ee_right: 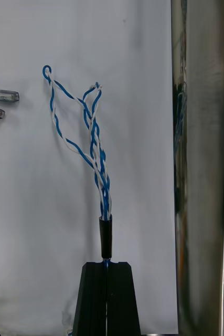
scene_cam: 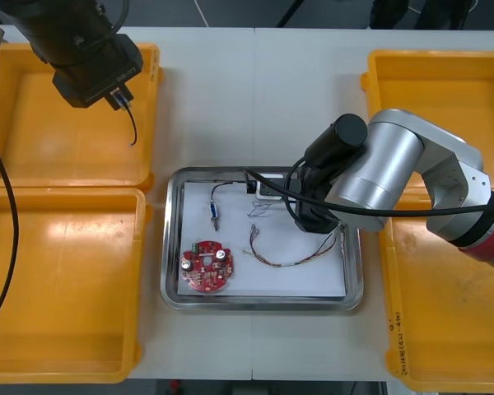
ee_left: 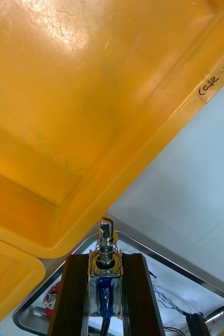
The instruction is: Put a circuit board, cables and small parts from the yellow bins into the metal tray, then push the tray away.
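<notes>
**Front view: tray well stocked, two pieces in hand**

Front view shows the tray (scene_cam: 171, 247) mid-desk (scene_cam: 230, 90), between the bins (scene_cam: 58, 271). It already holds the board (scene_cam: 206, 265) at its near left, a red-yellow cable (scene_cam: 290, 259) to the right of that, and a metal part (scene_cam: 215, 212) toward the far side. By that count the loading looks largely done. What is left is to set down the two pieces now carried, then push the tray away.

The right arm reaches in from the right, elbow bent, forearm angled down over the tray's far-right area. The right pincer (ee_right: 106, 265) is closed tight, fingers together, nipping a blue-white cable (ee_right: 93, 142) just beside its black sleeve. The cable fans out against the tray's white floor, close by its shiny wall. Whether it rests there cannot be told.

The left arm hangs over the far-left bin (scene_cam: 33, 123), with the tray's corner just ahead of it. The left pincer (ee_left: 105, 257) is clamped on a second part (ee_left: 105, 286), fingers apart by its width. A black lead (scene_cam: 132, 123) dangles below.
</notes>
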### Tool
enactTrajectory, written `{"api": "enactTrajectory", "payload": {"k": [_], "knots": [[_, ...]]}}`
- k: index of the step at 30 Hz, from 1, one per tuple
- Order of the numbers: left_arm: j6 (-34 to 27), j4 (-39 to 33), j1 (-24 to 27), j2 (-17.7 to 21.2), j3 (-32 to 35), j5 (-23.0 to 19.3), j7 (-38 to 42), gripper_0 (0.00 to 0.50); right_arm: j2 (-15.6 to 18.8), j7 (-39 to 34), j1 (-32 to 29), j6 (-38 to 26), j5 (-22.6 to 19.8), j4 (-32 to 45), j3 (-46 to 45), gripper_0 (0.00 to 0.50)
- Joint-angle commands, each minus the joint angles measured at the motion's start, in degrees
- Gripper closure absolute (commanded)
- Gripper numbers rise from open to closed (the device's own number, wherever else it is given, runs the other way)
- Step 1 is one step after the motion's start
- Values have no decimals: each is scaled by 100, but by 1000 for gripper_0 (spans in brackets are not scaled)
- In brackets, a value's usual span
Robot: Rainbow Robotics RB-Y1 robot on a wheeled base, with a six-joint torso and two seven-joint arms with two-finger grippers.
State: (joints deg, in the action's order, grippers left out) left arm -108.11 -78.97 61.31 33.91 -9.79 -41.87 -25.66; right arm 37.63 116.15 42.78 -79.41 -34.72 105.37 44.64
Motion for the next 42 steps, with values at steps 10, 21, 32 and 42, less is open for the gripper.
{"api": "enactTrajectory", "payload": {"k": [10,21,32,42], "knots": [[-53,-189,188,256,136,-41,158,497,149,285,143,57,80,54,54,0],[-53,-189,188,256,136,-41,140,497,140,241,143,-391,176,520,-166,0],[-53,-224,188,256,136,-49,140,500,-185,188,-385,-2422,141,1689,-1563,0],[-53,-584,188,239,-49,-251,131,500,-238,65,-1105,-3059,-140,2770,-3365,0]]}}
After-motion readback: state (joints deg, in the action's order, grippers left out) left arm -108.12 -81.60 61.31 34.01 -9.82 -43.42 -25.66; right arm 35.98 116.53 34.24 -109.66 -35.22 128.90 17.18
